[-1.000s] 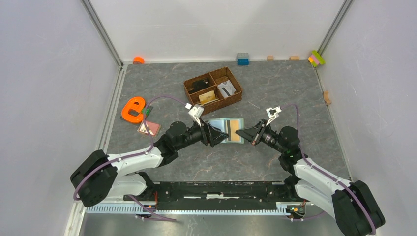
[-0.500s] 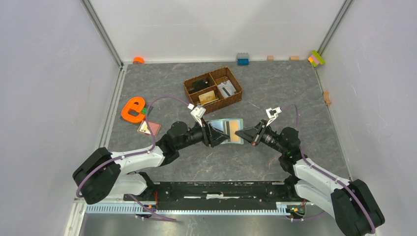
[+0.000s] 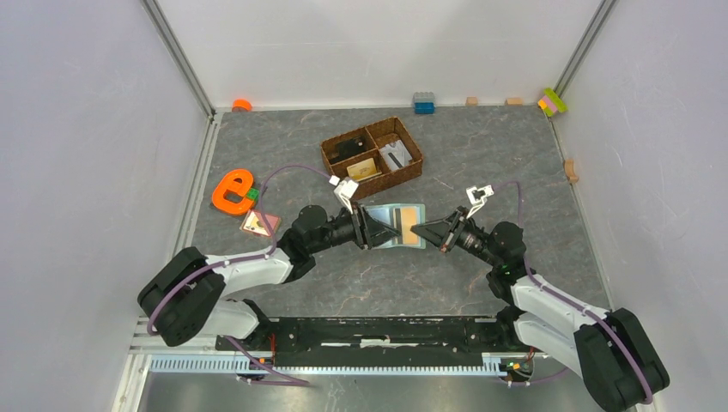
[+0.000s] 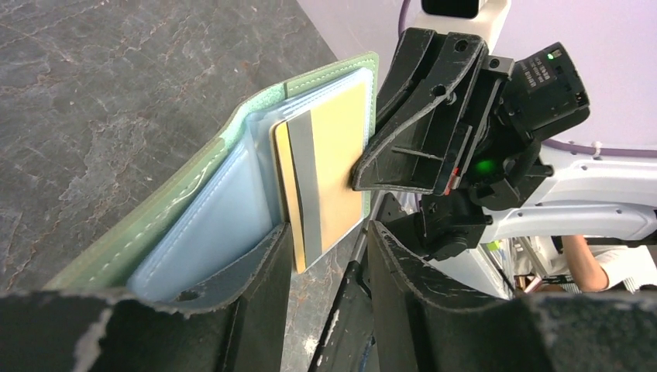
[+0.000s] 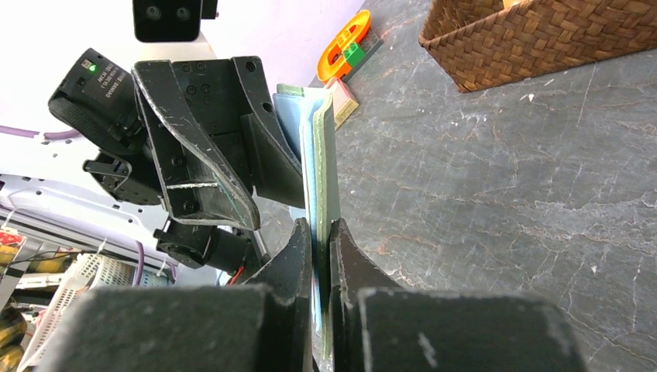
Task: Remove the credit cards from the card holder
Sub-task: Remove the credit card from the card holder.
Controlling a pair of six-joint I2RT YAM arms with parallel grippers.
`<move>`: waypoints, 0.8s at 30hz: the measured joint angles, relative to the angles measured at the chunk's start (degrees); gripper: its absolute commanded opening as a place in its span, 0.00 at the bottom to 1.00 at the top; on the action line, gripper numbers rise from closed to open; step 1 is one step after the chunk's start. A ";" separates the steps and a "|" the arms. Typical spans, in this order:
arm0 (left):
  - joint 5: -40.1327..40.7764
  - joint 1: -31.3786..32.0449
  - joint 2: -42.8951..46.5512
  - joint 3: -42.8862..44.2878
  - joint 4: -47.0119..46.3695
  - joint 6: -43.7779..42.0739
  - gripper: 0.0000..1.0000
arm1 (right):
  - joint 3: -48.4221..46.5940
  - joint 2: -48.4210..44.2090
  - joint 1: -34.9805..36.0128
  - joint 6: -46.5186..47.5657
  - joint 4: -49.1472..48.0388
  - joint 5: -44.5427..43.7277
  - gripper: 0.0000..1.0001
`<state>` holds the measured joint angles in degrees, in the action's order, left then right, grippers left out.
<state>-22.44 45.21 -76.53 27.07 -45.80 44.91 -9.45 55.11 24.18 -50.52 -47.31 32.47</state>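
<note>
Top external: card holder open at the middle of the surface, between both tools. Right tool at its 3 o'clock, clamped on the holder's edge. Left tool at 9 o'clock, jaws apart, nothing pinched. Tan card juts from a pale blue slot. Pinkish flat box loose farther out at 9 o'clock, beside orange letter-e.

Two grippers are in view: the left gripper and the right gripper. There is one card holder. A tan-orange credit card shows at centre and a pinkish-brown flat box at left. There is one wicker basket and one orange letter-e shape.
</note>
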 measured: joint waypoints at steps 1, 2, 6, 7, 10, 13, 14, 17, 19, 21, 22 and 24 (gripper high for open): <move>-0.39 -0.20 0.00 -0.09 -0.61 0.46 0.43 | 0.00 0.13 0.00 -0.09 -0.35 0.02 0.00; -0.61 -0.37 0.00 -0.24 -1.16 0.76 0.40 | 0.00 0.24 -0.09 -0.24 -0.83 0.07 0.00; -1.33 -1.22 -0.46 -0.98 -3.78 2.29 0.30 | -0.02 0.94 -0.17 -0.50 -2.58 0.35 0.00; -1.70 -1.49 -0.76 -1.27 -4.59 2.69 0.30 | -0.02 1.18 -0.22 -0.57 -2.82 0.52 0.00; -2.34 -1.90 -1.64 -1.73 -6.03 3.96 0.31 | -0.02 2.03 -0.24 -0.57 -3.04 0.72 0.00; -3.54 -2.40 -2.93 -1.84 -7.41 5.01 0.31 | -0.02 2.95 -0.31 -0.63 -3.34 0.96 0.00; -3.74 -2.51 -3.28 -1.88 -7.87 5.29 0.32 | -0.02 3.28 -0.31 -0.66 -3.50 0.98 0.00; -4.52 -2.86 -4.11 -2.12 -9.33 6.19 0.32 | -0.02 4.15 -0.31 -0.70 -4.48 1.18 0.00; -5.05 -3.08 -4.39 -2.14 -10.29 6.62 0.31 | -0.02 4.48 -0.31 -0.72 -5.05 1.20 0.00; -5.53 -3.32 -4.85 -2.14 -11.54 7.19 0.30 | -0.04 4.76 -0.31 -0.90 -5.90 1.20 0.00; -5.92 -3.50 -5.22 -2.16 -12.37 7.61 0.28 | -0.04 4.98 -0.31 -1.11 -6.56 1.25 0.00; -6.54 -3.78 -5.97 -2.19 -14.14 8.52 0.24 | -0.04 5.42 -0.31 -1.40 -7.74 1.25 0.01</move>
<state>-28.97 41.43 -82.50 24.88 -59.94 53.43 -9.50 60.53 23.88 -51.92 -55.05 33.71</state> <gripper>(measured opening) 0.301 0.069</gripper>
